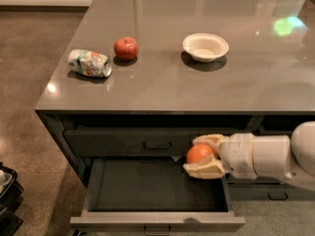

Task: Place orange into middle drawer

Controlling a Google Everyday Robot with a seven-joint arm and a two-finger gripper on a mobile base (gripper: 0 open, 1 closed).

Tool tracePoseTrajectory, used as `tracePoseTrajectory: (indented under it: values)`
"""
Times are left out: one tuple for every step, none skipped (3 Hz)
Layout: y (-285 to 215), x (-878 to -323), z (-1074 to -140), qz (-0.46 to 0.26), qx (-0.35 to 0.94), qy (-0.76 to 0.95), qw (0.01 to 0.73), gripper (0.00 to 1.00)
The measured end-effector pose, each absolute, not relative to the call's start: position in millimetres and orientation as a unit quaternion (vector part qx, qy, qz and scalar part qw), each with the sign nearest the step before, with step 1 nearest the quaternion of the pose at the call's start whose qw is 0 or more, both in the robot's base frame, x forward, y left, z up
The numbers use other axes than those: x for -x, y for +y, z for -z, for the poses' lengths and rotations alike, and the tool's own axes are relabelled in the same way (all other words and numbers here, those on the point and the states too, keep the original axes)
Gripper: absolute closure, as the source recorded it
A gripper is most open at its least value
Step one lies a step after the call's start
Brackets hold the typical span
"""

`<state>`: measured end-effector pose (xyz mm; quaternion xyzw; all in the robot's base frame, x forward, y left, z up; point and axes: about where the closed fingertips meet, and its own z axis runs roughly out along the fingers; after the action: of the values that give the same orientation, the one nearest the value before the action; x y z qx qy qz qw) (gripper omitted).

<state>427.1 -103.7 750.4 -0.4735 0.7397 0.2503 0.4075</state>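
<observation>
The orange (198, 153) is round and bright, held between the cream fingers of my gripper (204, 155). The gripper reaches in from the right, shut on the orange, just above the right part of the open middle drawer (147, 186). The drawer is pulled out, a shallow dark tray with a grey front and a small bar handle at the bottom edge. Its tray holds nothing. The orange hangs over the tray's right rear corner, below the counter edge.
On the grey counter (197, 82) lie a tipped can (89, 63), a red apple (126, 48) and a white bowl (205, 46). The closed top drawer front (157, 142) sits above the open one. More drawers stand at the right (275, 193).
</observation>
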Motion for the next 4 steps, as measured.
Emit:
tracePoseTrajectory:
  values:
    - [-132,-419,-692,-0.267,0.424,0.759,0.416,1.0]
    - [-139,-418,-639,-0.313,0.394,0.763,0.407,1.0]
    - [-136,-420,-593,-0.354,0.374,0.762,0.393,1.0]
    - [-134,-426,-560,-0.372,0.363,0.764,0.382,1.0]
